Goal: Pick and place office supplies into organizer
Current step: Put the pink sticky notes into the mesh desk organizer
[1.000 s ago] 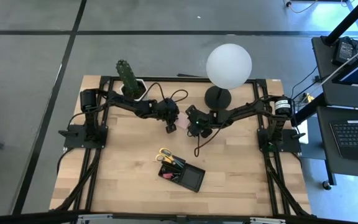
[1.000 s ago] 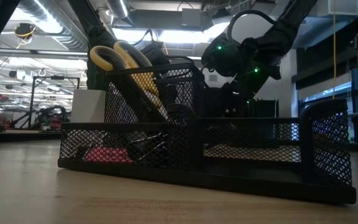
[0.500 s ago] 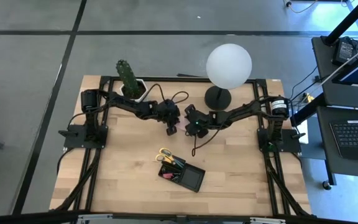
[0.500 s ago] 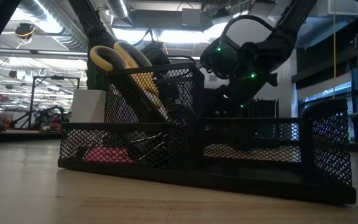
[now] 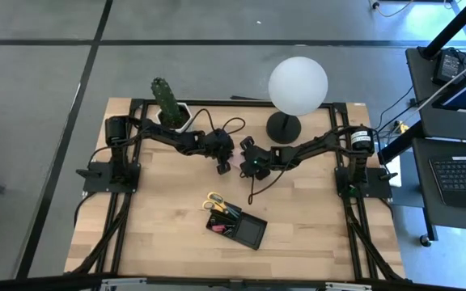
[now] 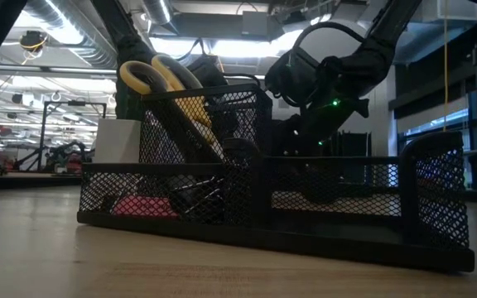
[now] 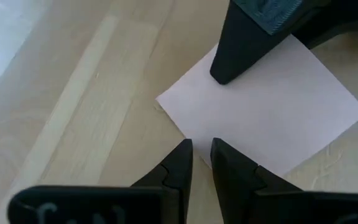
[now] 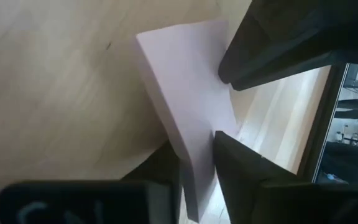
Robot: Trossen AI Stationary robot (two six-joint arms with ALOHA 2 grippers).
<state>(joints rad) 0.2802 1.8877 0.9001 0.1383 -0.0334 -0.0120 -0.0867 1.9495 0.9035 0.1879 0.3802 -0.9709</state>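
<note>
The pink sticky-note pad [image 7: 272, 106] lies mid-table between both grippers [image 5: 235, 163]. My left gripper [image 5: 224, 167] comes from the table's left, its fingers nearly together [image 7: 202, 149] at the pad's edge. My right gripper [image 5: 247, 166] comes from the right and is shut on the pad [image 8: 185, 81]. The black mesh organizer [image 5: 245, 229] sits nearer the near edge. It holds yellow-handled scissors [image 6: 160, 79], dark pens and a pink eraser [image 6: 143, 205]. My left gripper's shut fingertips [image 7: 185, 148] stand at the pad's edge [image 7: 191, 134] that faces it, slanting down from the table's left; whether they touch it I cannot tell. My right gripper pinches the pad's opposite edge [image 8: 199, 146] between its two fingers, one on the top face and one at the underside, coming from the table's right. That edge looks tilted up.
A potted cactus [image 5: 167, 99] stands at the far left of the table. The white globe lamp [image 5: 298, 83] and its round base [image 5: 282, 125] stand at the far side, just behind my right arm. Bare wood lies left and right of the organizer.
My right gripper has moved a little toward the table's left, closing in on the pad and on my left gripper. The pad now shows less between the two grippers from above.
</note>
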